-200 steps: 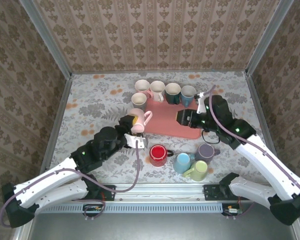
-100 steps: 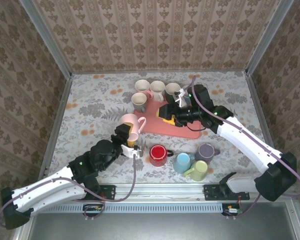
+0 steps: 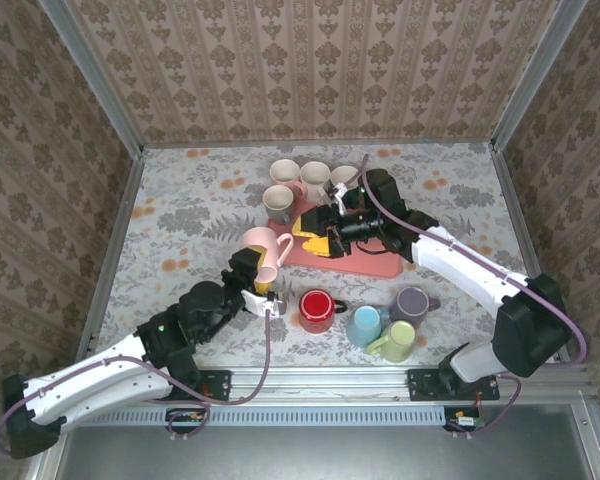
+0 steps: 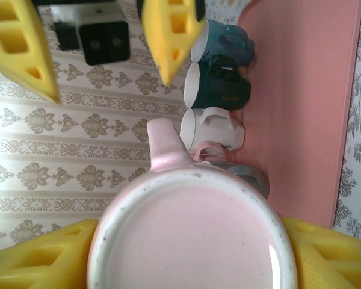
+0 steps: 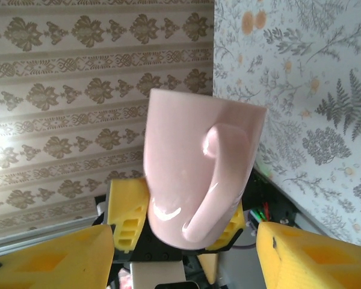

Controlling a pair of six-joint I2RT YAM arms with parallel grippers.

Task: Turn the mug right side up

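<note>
– While the left pincer [image 4: 185, 241] pinches the pink mug [image 5: 192, 162] clear of the bench [image 3: 180, 210], which step is this?

– Mid-turn, by my reading. The mug hangs in the air just left of the pink tray [image 3: 372, 263], a yellow finger pressed to each side of it. It looks tipped rather than upright, with its handle toward the right arm. The right pincer [image 3: 316, 238] faces it with fingers spread, near the mug but touching nothing.

– A hand-over, then?

– Likely. The next move would call for the right fingers to come in around the mug's body, clear of the handle and of the left fingers. They would need a firm hold before the left lets go. Then a roll of the wrist brings the mouth up, and the mug is set down on a bare patch.

– Which end faces the left wrist camera?

– A pale-rimmed pink disc. I cannot say whether it is the mouth or the base.

– And the other crockery?

– The tray is bare where it shows. Cream mugs [image 3: 283, 172] stand by its far edge, mouths up, nothing inside. Nearer the arms, the red mug [image 3: 317, 310] is upside down. The blue [image 3: 363, 325], purple [image 3: 410, 303] and green [image 3: 395, 342] mugs sit beside it, their contents too small to tell.
</note>
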